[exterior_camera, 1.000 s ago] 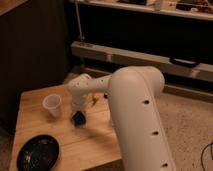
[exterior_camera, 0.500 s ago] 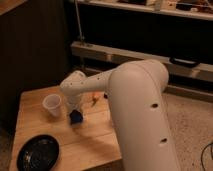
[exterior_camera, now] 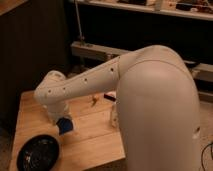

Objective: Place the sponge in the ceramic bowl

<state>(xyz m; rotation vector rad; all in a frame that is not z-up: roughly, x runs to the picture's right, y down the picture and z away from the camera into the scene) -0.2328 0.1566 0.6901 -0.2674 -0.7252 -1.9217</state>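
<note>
The blue sponge point(exterior_camera: 66, 126) hangs at the tip of my gripper point(exterior_camera: 63, 121), well above the wooden table point(exterior_camera: 95, 132). The gripper points down from the wrist at the left end of my white arm point(exterior_camera: 85, 82) and is shut on the sponge. The ceramic bowl point(exterior_camera: 37, 153), a wide black dish, sits at the table's front left corner. It lies a short way down and left of the sponge and looks empty.
An orange stick-like item point(exterior_camera: 93, 100) and a small dark object point(exterior_camera: 110, 96) lie toward the back of the table. A metal shelf rack point(exterior_camera: 100, 50) stands behind. My bulky arm covers the table's right side.
The arm has swung left and toward the front of the table, carrying the sponge closer to the bowl. The white cup seen earlier is now hidden behind the arm.
</note>
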